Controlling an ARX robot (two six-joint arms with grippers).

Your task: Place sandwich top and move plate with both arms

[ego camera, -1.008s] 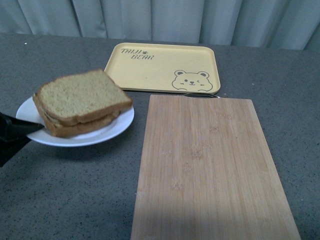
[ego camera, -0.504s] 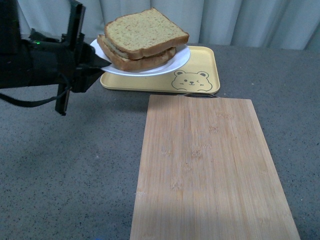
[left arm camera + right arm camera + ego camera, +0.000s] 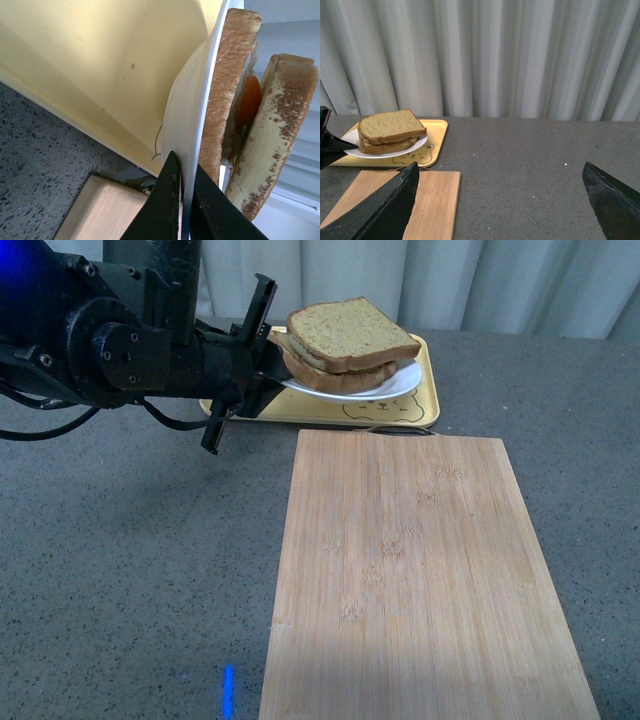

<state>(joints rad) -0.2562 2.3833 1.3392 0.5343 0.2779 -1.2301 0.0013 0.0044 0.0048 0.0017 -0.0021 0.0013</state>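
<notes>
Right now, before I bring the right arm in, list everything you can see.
sandwich top: 1, tan-brown, top of the stack on the plate
lower slice: 1, tan-brown, beneath it
egg: 1, orange yolk, between the slices
plate: 1, white, over the tray
tray: 1, yellow, far side
wooden board: 1, light wood, near side
table: 1, grey speckled
curtain: 1, pale grey, behind
left gripper: 1, black, clamped on plate rim
right gripper: 1, black, open, empty
</notes>
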